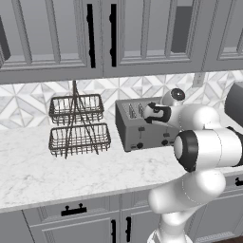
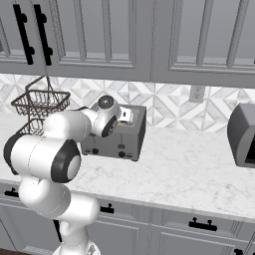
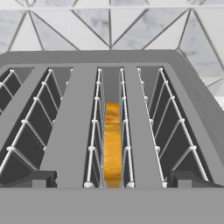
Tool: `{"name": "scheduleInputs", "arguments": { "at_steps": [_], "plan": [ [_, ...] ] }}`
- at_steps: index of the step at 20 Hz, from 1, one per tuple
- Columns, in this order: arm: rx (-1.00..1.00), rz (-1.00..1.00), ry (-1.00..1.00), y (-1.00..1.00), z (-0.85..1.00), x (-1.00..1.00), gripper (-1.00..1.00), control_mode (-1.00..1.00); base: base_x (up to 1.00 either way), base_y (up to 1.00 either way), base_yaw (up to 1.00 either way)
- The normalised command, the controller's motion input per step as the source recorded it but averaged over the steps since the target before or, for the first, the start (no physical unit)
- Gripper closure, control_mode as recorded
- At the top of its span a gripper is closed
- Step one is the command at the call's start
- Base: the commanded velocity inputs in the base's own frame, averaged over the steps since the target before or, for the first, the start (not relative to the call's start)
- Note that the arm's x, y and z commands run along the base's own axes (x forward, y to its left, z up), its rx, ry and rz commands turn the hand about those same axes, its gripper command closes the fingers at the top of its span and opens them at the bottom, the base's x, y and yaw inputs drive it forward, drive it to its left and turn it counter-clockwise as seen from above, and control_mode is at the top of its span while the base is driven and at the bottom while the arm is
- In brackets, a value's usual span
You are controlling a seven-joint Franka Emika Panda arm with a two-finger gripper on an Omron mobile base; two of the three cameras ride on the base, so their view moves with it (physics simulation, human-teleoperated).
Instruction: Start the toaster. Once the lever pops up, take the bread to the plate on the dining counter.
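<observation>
The bread [image 3: 112, 144] stands on edge in the toaster's [image 1: 138, 124] middle slot, centre of the hand view — its long axis runs away from the camera toward the tiled wall, wire guides close on both sides. The claw [image 3: 112, 180] hangs spread wide above the slots, gripping nothing. On the counter [image 1: 57, 171], a wire basket rack [image 1: 77, 124] stands left of the toaster — open marble in front.

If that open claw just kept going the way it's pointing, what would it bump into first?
Most likely the toaster's top, beside the bread standing on edge in the slot between the wire guides: the gripper points forward and down at it on a slant, fingertips spread to either side. Depth is hard to judge, though.
</observation>
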Motion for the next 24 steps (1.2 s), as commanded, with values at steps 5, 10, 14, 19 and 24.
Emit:
{"name": "scheduleInputs", "arguments": {
  "at_steps": [5,10,14,19,24],
  "plan": [
    [0.00,0.00,0.00,0.00,0.00,0.00,-1.00,-1.00,0.00,0.00,0.00],
    [0.00,0.00,0.00,0.00,0.00,0.00,-1.00,-1.00,0.00,0.00,0.00],
    [0.00,0.00,0.00,0.00,0.00,0.00,-1.00,-1.00,0.00,0.00,0.00],
    [0.00,0.00,0.00,0.00,0.00,0.00,-1.00,-1.00,0.00,0.00,0.00],
    [0.00,0.00,0.00,0.00,0.00,0.00,-1.00,-1.00,0.00,0.00,0.00]
  ]
}}
